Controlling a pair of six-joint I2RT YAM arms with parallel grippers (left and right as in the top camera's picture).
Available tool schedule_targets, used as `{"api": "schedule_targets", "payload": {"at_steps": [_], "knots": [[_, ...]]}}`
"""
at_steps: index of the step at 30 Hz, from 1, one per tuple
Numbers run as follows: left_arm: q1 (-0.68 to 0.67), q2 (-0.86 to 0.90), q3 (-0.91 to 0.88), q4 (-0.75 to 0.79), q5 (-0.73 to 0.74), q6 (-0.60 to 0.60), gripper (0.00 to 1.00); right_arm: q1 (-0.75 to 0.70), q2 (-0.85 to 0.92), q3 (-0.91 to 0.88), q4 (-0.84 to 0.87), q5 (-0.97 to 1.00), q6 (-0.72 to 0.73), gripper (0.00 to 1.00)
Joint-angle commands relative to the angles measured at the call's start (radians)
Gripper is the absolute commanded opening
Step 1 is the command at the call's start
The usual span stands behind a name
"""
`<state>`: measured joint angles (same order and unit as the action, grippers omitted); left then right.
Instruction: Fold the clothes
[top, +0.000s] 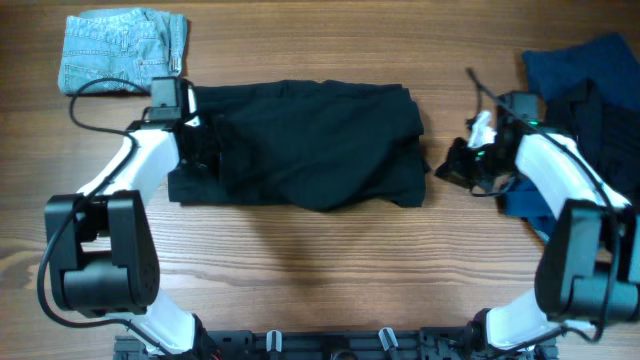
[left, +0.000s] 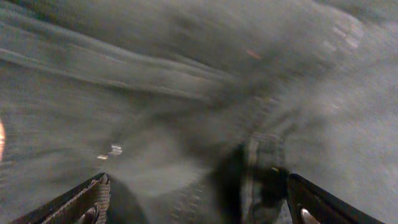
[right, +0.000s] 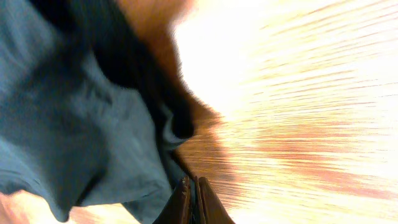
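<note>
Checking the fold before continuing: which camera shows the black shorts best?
Overhead: the whole black shorts lie spread mid-table. Left wrist shows only their blurred fabric close up. Right wrist looks at the edge of the shorts and the table.

Soft, even light covers the brown wooden table (top: 300, 290) in the sharp overhead view, shadows faint. The left wrist view is dim, motion-smeared over crumpled black fabric shorts (left: 186, 93). The right wrist view burns to white glare toward 1 o'clock, blurred throughout.
</note>
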<state>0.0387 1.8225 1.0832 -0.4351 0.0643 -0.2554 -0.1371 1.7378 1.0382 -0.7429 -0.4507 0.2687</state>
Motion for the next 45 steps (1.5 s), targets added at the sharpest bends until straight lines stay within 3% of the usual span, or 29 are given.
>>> {"api": "schedule_targets", "payload": {"at_steps": [1,4,6,7,10,11,16,19,25,33,35,37,38,40,45], "knots": [[0.048,0.017,0.000,0.005,-0.032,0.013,0.91,-0.023,-0.066,0.008,-0.003,0.037,-0.007,0.04],[0.058,0.017,0.000,0.001,-0.031,0.012,0.92,-0.021,-0.072,0.008,-0.009,0.022,-0.025,0.04],[0.057,0.017,0.000,0.002,-0.009,0.013,0.99,-0.018,-0.072,0.008,-0.022,-0.024,-0.068,0.04],[0.057,0.017,0.000,0.002,0.011,0.013,0.99,-0.018,-0.072,0.008,-0.031,-0.039,-0.078,0.10],[0.057,0.017,0.000,0.003,0.060,0.013,1.00,-0.018,-0.072,-0.002,-0.069,-0.101,-0.148,0.44],[0.057,0.017,0.000,0.004,0.067,0.013,1.00,-0.018,-0.072,-0.008,-0.076,-0.101,-0.158,0.50],[0.057,0.017,0.000,0.006,0.066,0.013,1.00,-0.017,-0.072,-0.095,-0.026,-0.188,-0.190,0.72],[0.057,0.017,0.000,0.006,0.066,0.012,1.00,-0.017,-0.072,-0.153,0.050,-0.275,-0.187,0.74],[0.057,0.017,0.000,0.005,0.085,0.012,1.00,0.040,-0.072,-0.201,0.146,-0.309,-0.136,0.67],[0.057,0.017,0.000,-0.006,0.084,0.013,1.00,0.185,-0.071,-0.201,0.228,-0.185,-0.022,0.68],[0.057,0.017,0.000,-0.010,0.084,0.013,1.00,0.193,-0.071,-0.201,0.242,-0.185,-0.004,0.51],[0.057,0.017,0.000,-0.009,0.084,0.013,1.00,0.193,-0.071,-0.201,0.248,-0.185,-0.003,0.23],[0.057,0.017,0.000,-0.008,0.084,0.013,1.00,0.192,-0.072,-0.201,0.254,-0.184,-0.003,0.15],[0.057,0.017,0.000,-0.009,0.084,0.013,1.00,0.188,-0.072,-0.191,0.261,-0.170,0.023,0.04],[0.057,0.017,0.000,-0.007,0.038,0.013,0.83,0.141,-0.083,-0.130,0.252,-0.146,0.074,0.04]]}}
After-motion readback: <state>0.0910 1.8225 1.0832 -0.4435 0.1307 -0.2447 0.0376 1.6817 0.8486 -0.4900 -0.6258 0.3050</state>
